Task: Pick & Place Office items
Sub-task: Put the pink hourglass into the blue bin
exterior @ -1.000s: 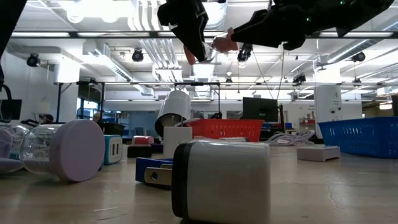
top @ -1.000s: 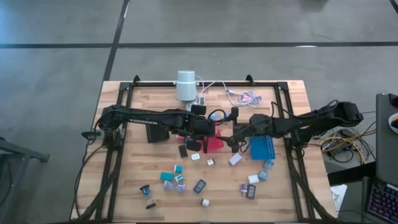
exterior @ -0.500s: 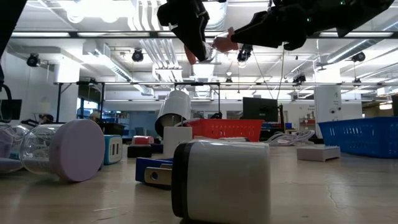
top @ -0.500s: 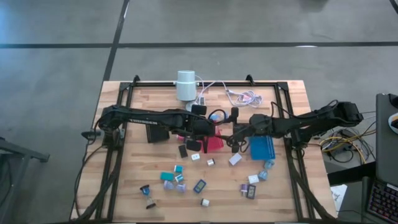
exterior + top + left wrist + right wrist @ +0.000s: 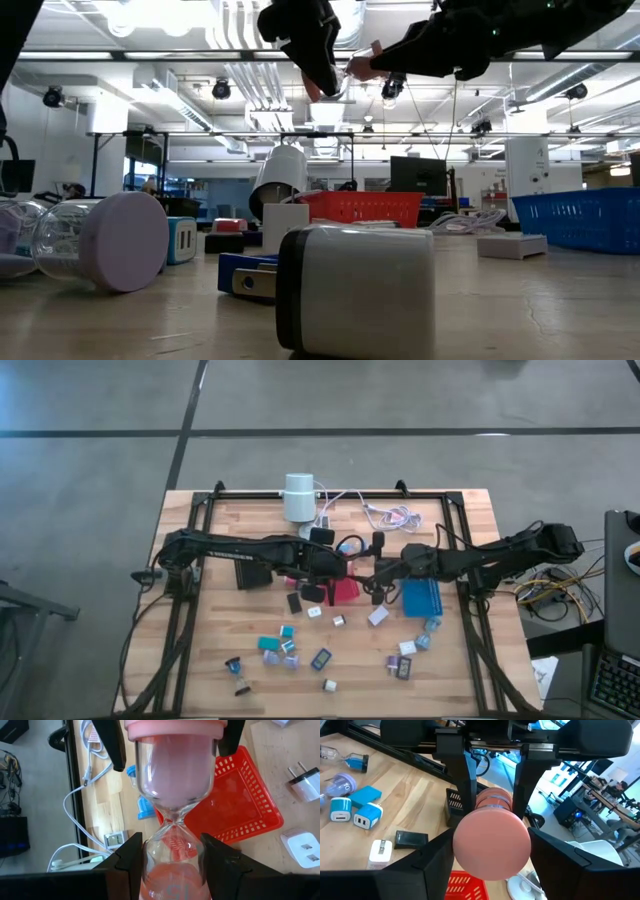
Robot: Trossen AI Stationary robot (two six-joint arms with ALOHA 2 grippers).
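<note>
A glass hourglass with pink sand and pink end caps hangs in the air over the red tray, between my two grippers. My left gripper comes from the table's left and is shut on the hourglass's near bulb. My right gripper comes from the table's right and is shut on the pink cap at the other end. In the low view the hourglass shows high above the table between both dark hands. Other office items lie scattered on the wood. My left gripper pinches the glass bulb on its own side of the hourglass's waist between its two fingers. The fingers slant down from the table's left. The hourglass is lifted clear of the table and the tray. My right gripper has the round pink cap at the hourglass's far end between its two fingers, one on each side of the rim. The fingers come about level from the table's right, along the hourglass. The cap's flat face is turned toward the wrist.
A blue tray sits right of the red one, a black tray under my left arm. A white cylinder with cables stands at the far edge. White plugs lie beside the red tray. A black frame rims the table.
</note>
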